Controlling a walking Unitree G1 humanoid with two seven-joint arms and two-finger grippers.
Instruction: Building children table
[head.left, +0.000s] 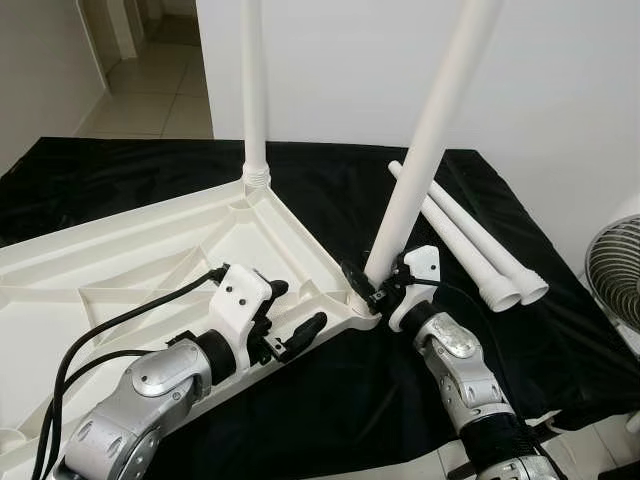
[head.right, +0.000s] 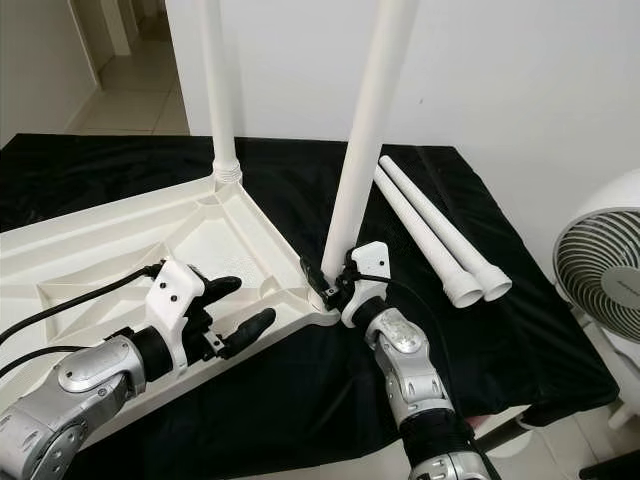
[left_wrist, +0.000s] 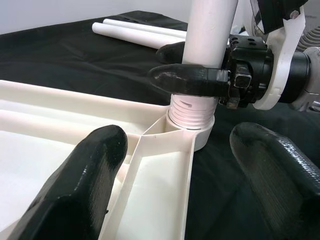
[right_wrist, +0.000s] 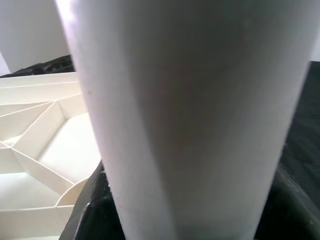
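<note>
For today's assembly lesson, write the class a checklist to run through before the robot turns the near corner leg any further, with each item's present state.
1. Right gripper shut on the near leg just above its thread: ok.
2. Thread fully seated in the corner socket: not ok, ridges show.
3. Leg upright: not ok, it leans.
4. Left gripper bracing the tabletop: not ok, open above the rim.
5. Far leg seated: ok.
6. Two spare legs within reach: ok.

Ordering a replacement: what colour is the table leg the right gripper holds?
White, clearest in the left eye view: table leg, right gripper.
</note>
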